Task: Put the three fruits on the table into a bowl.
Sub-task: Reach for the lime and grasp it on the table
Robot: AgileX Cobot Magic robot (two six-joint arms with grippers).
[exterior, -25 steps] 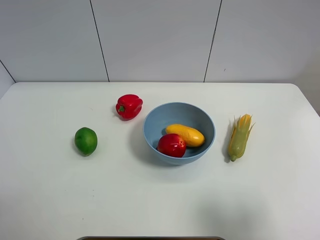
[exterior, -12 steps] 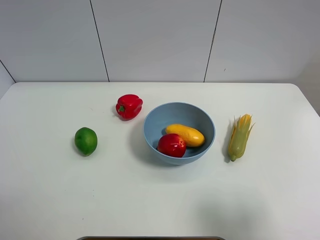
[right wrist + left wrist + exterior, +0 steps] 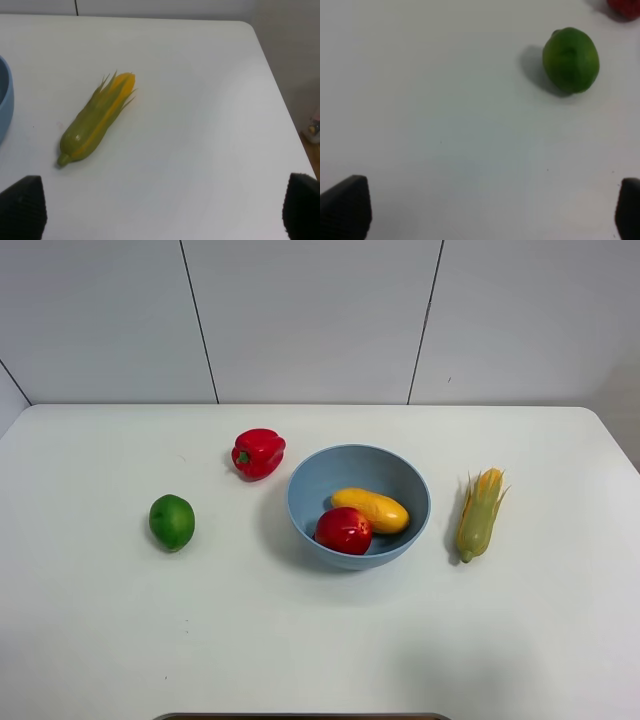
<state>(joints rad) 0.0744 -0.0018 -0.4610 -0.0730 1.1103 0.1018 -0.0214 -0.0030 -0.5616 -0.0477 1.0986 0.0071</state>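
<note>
Table (image 3: 100, 640) as I saw it from the high camera at my remote station. The bowl (image 3: 306, 502) stood near the middle. Inside it lay the mango (image 3: 371, 509), its long axis running from far left to near right, with the near-right end pointing toward the corn ear (image 3: 479, 514). The apple (image 3: 343, 530) sat just in front of the mango, against the bowl's near wall. The lime (image 3: 172, 521) rested on the bare table well to the left of the bowl; it was nearly round, and I could read no clear long axis. The bell pepper (image 3: 258, 452) lay near the bowl's far-left rim, apart from it.

In the left wrist view, the left gripper (image 3: 486, 209) had its jaws spread wide with nothing between them, and the lime lay ahead, clear of both fingers. In the right wrist view, the right gripper (image 3: 162, 209) was likewise spread and empty, with the corn ear lying ahead of it.
</note>
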